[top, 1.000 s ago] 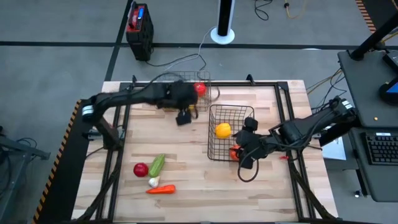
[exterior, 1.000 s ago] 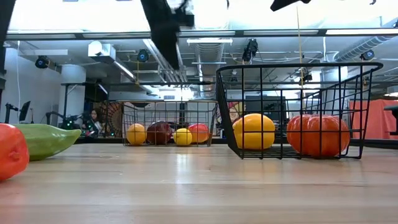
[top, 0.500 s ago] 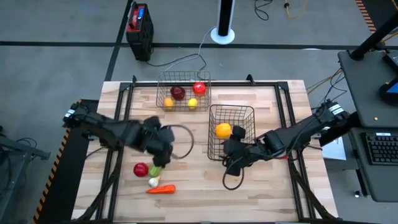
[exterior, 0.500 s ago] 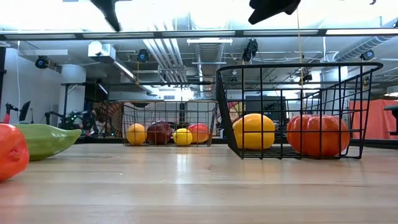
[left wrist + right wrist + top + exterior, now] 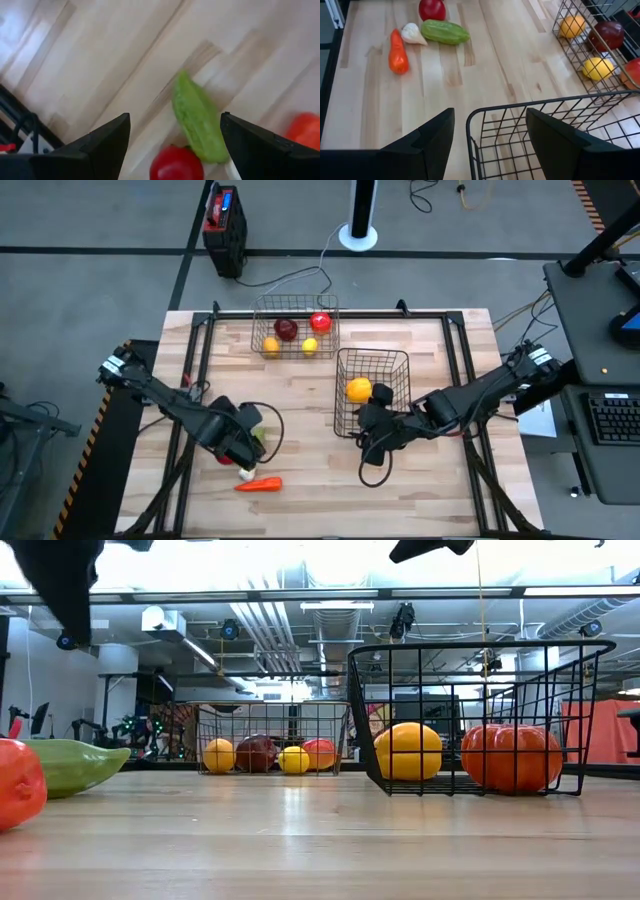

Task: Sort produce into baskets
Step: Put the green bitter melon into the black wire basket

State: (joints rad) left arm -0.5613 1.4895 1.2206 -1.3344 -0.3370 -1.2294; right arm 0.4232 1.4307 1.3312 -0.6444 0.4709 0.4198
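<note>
My left gripper [image 5: 240, 442] [image 5: 174, 122] is open and empty, hanging above the green cucumber [image 5: 199, 125] and a red round piece [image 5: 176, 164] near the table's front left. The white garlic [image 5: 246, 472] and the orange carrot [image 5: 258, 485] lie beside them on the wood. My right gripper [image 5: 372, 430] [image 5: 489, 120] is open and empty above the near rim of the near wire basket [image 5: 372, 356], which holds a yellow piece [image 5: 358, 389] and an orange-red piece [image 5: 510, 757]. The far basket [image 5: 296, 305] holds dark red, red, orange and yellow pieces.
A red-and-black box [image 5: 222, 225] and a white post base [image 5: 358, 235] stand on the floor beyond the table's far edge. A cable loop [image 5: 375, 470] trails below the right gripper. Bare wood [image 5: 300, 395] lies between the loose produce and the baskets.
My left gripper has swung from beside the far basket toward the table's near left corner and down, ending over the cucumber and the red piece. My right gripper has shifted a little toward the table's left along the near basket's near side. No produce has moved.
</note>
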